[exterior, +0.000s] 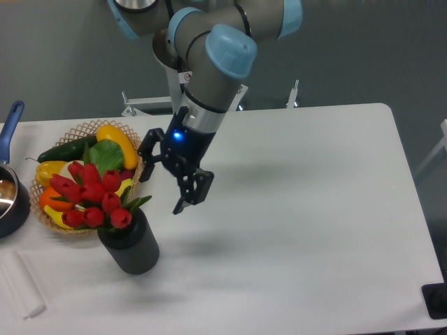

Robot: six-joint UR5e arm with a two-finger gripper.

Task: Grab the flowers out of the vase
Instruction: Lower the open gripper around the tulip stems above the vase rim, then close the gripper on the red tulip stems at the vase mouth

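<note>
Filling the ribbed vase [130, 246], red tulip flowers [91, 195] spread wider.

White table [314, 209] bears vase [130, 244], basket [84, 130], pot [12, 202].

Grey arm [209, 84], light-blue joint caps, black fingers [191, 195], blue light

Single fixed camera, mounted high in front of the table [328, 230], looking down and across toward the arm's base [190, 77] at upper centre. Medium range; the table's left edge and near right corner are cropped.
</note>
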